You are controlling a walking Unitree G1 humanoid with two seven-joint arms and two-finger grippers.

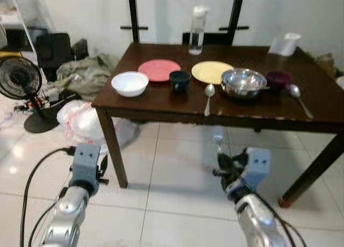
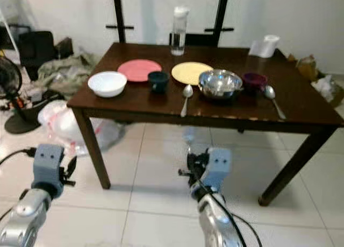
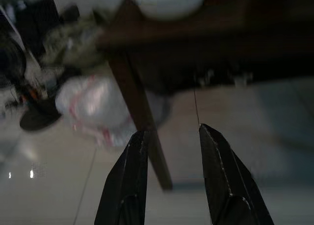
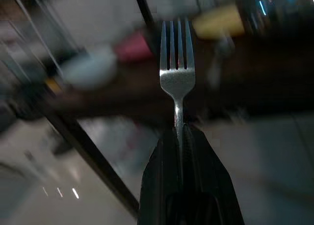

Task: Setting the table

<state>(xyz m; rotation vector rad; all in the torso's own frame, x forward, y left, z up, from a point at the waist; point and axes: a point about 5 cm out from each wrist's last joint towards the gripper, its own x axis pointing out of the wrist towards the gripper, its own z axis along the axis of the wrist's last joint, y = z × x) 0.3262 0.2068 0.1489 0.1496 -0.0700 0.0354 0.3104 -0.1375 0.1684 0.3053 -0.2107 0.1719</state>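
Observation:
On the dark wooden table [image 1: 161, 104] lie a white bowl [image 1: 130, 83], a pink plate [image 1: 159, 70], a dark cup [image 1: 179, 80], a yellow plate [image 1: 212, 71], a steel bowl [image 1: 243, 83], a purple bowl [image 1: 279, 79] and two spoons [image 1: 208, 98] [image 1: 299, 99]. My right gripper [image 4: 179, 132] is shut on the handle of a silver fork [image 4: 177, 73], tines pointing toward the table. It is held low in front of the table's near edge. My left gripper [image 3: 171, 132] is open with nothing between its fingers, low near the table's front left leg [image 3: 142, 117].
A clear water bottle [image 1: 197, 30] and a paper roll [image 1: 289, 43] stand at the table's far side. On the tiled floor to the left are a black fan [image 1: 24, 88], a white plastic bag [image 1: 80, 120] and a pile of cloth [image 1: 86, 72].

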